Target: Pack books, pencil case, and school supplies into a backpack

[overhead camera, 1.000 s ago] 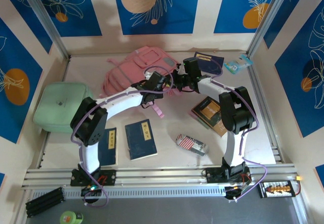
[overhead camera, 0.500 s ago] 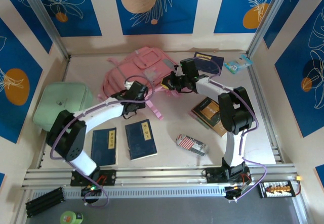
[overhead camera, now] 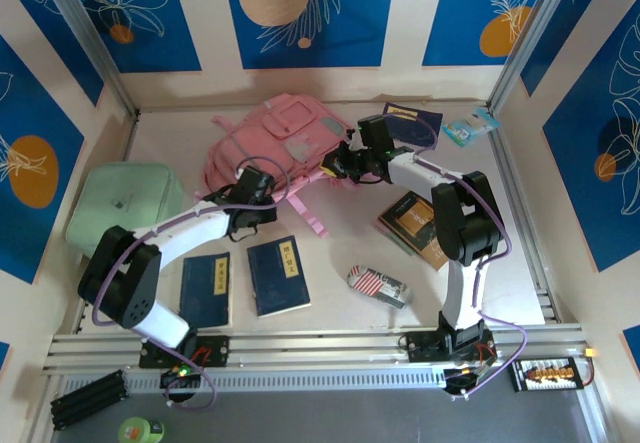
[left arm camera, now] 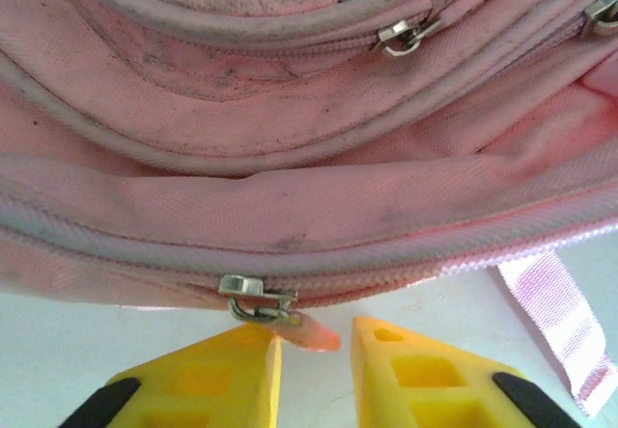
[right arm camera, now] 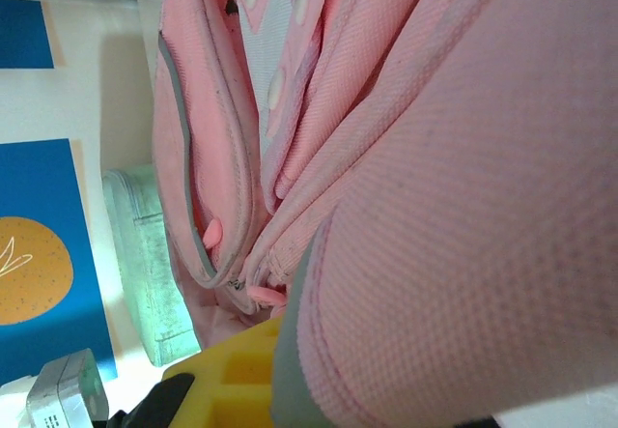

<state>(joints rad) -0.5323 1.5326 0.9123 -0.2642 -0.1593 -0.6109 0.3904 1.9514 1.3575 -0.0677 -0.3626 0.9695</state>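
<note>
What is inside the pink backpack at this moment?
Nothing inside can be seen: pink fabric of the backpack covers its interior. Three navy books, the notebook and the pencil case lie outside it on the table.

on the surface: three navy books (overhead camera: 278,275), one tan-and-black notebook (overhead camera: 415,225), one striped pencil case (overhead camera: 378,285), one pink backpack (overhead camera: 270,128), one mint-green case (overhead camera: 120,208), one small teal packet (overhead camera: 470,128), two robot arms (overhead camera: 190,228).

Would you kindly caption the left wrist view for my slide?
Left gripper, slightly open, poised at the pink backpack's zipper pull.
</note>
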